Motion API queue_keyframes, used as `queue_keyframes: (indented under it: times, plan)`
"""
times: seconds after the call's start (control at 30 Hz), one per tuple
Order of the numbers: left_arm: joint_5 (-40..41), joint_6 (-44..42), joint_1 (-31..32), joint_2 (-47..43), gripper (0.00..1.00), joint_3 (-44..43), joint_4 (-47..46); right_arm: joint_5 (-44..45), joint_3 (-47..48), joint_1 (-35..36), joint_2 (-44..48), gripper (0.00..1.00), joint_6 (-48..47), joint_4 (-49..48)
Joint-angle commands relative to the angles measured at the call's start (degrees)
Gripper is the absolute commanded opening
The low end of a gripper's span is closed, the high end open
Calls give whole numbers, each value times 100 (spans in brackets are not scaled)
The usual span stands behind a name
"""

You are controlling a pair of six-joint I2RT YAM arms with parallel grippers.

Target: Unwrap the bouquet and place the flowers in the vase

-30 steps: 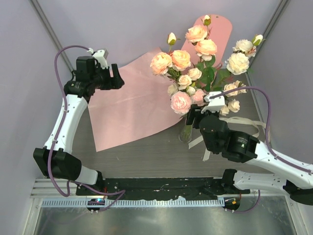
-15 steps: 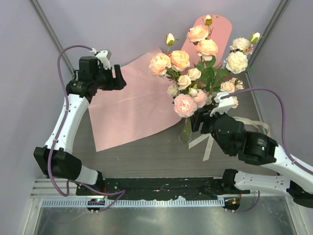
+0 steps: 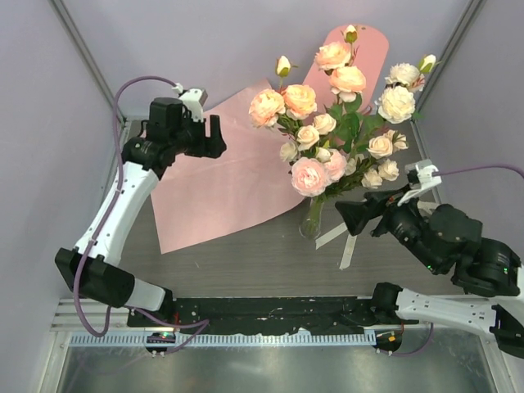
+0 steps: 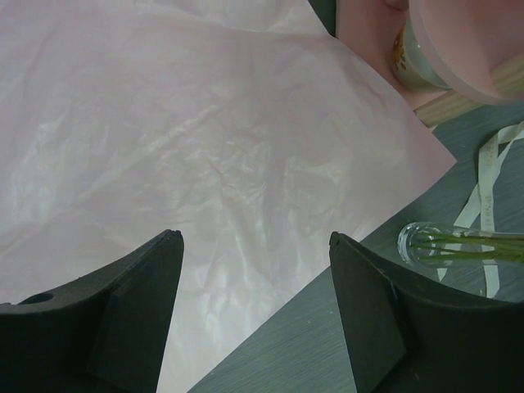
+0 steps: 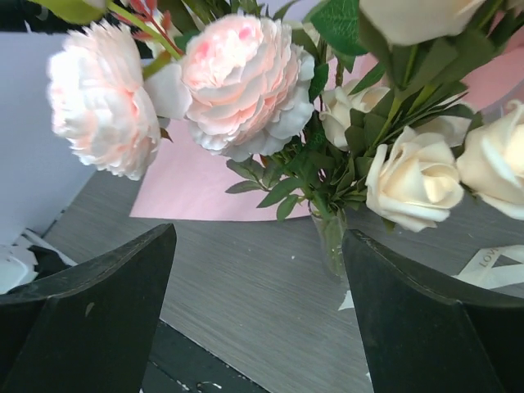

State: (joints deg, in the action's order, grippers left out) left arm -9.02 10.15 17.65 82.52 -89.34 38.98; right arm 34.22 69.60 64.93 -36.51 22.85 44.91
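The flowers [image 3: 332,123], pink, peach and cream roses on green stems, stand upright in the clear glass vase [image 3: 311,223] at centre right. In the right wrist view the flowers [image 5: 241,78] fill the top and the vase [image 5: 332,237] shows below them. My right gripper [image 3: 350,217] is open and empty, just right of the vase and apart from it. The bouquet's pink paper [image 3: 221,180] lies flat and unwrapped on the table. My left gripper [image 3: 213,137] hovers open and empty over the paper. In the left wrist view the paper [image 4: 205,147] and the vase [image 4: 426,243] show.
A cream ribbon [image 3: 348,241] lies loose on the grey table right of the vase, under my right gripper. A pink shelf [image 3: 364,49] stands at the back behind the roses. Purple walls close in on both sides.
My right gripper has opened wider and pulled back to the right of the vase. The left gripper has drifted right over the paper, still open.
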Motion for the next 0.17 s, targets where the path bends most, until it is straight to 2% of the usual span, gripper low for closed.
queue_keyframes:
  times: [0.0,0.1,0.13]
  plan:
    - [-302,416,-16,-919,76,74,-127,-301,291,38,214,89,-219,-245]
    - [-749,812,-16,-1307,77,-39,-110,-276,623,38,329,89,-474,-483]
    - [-899,1048,-7,-1535,77,-144,-128,-267,781,38,338,94,-475,-552]
